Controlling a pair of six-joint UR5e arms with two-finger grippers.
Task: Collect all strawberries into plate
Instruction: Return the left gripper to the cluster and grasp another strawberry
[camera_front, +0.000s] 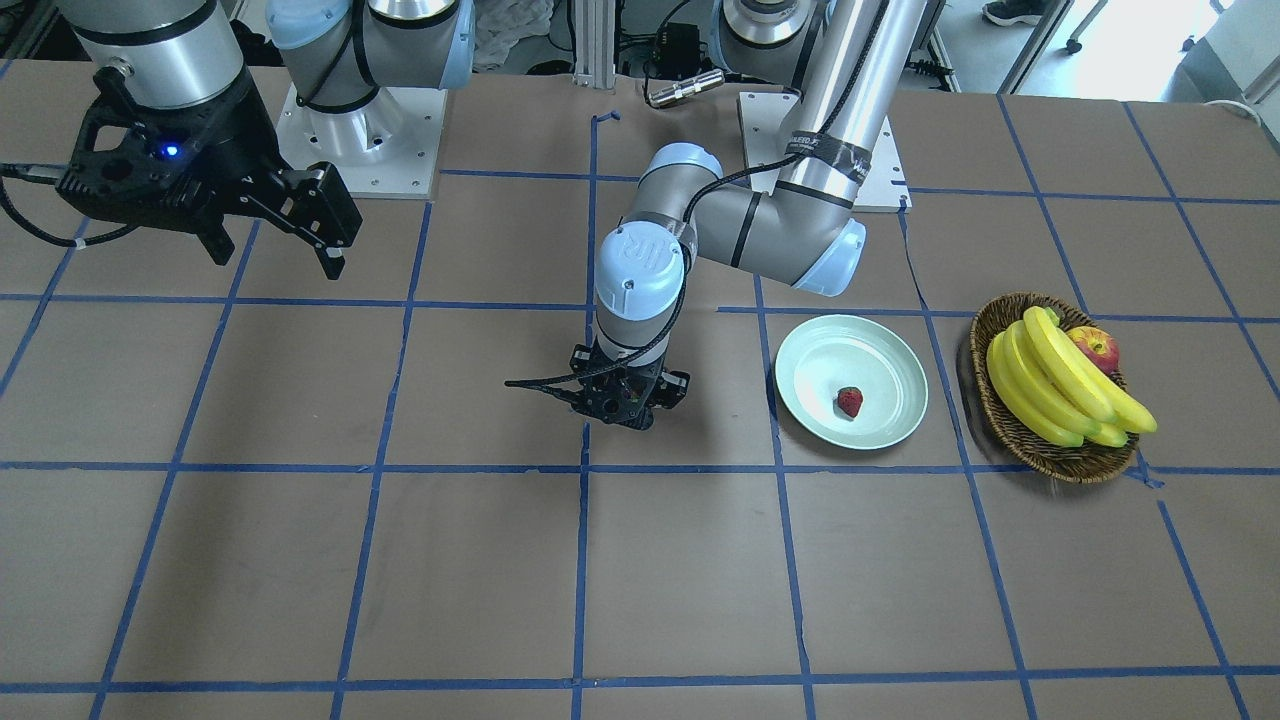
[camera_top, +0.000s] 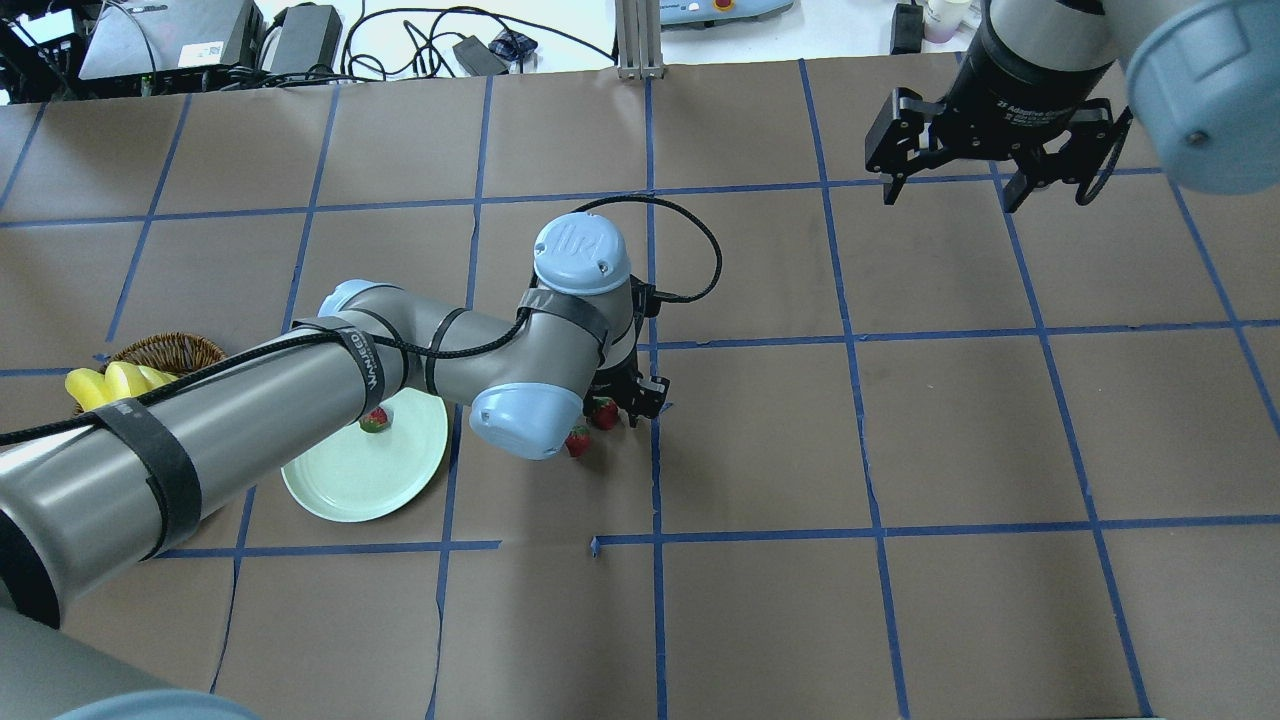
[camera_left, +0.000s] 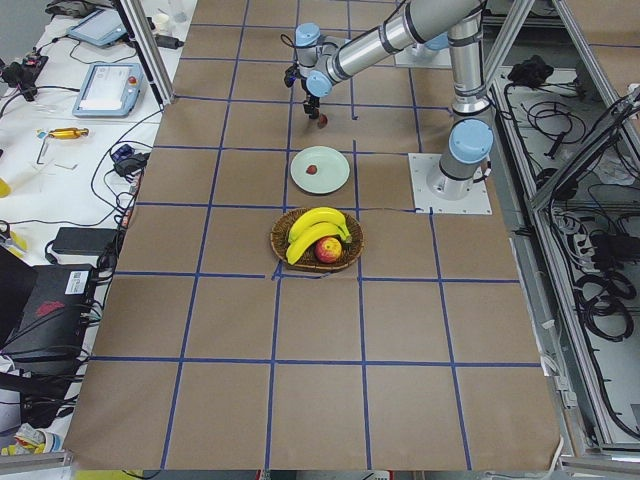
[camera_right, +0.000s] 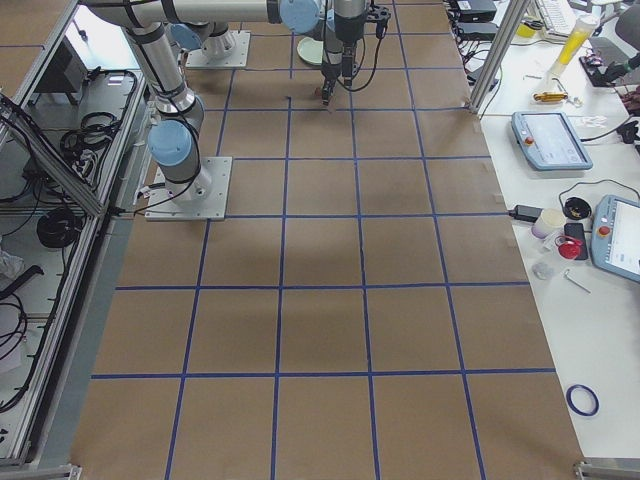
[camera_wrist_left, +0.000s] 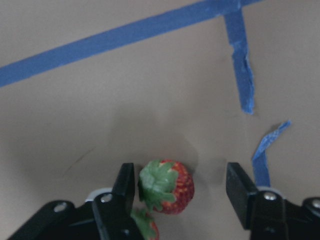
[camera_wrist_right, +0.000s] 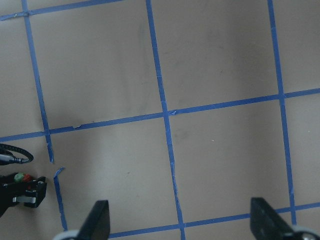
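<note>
Two little red strawberries with green caps (camera_wrist_left: 167, 186) lay on the brown paper table (camera_front: 300, 560) near the round pale-green plate (camera_front: 860, 350), a third berry (camera_front: 849, 401) inside it; the left gripper (camera_wrist_left: 181, 182) stood open around one; shutting could squash it or knock its close neighbour (camera_wrist_left: 146, 227) away; the right gripper (camera_top: 950, 198) hung open.

The worktop (camera_front: 300, 560) is brown paper crossed by a blue tape grid (camera_front: 582, 570). Directly on it lie a mint-green plate (camera_front: 800, 360), a wicker basket (camera_front: 1060, 462) near it, and, around mid-table, one strawberry (camera_top: 603, 412) just beside a second strawberry (camera_top: 577, 440).
</note>
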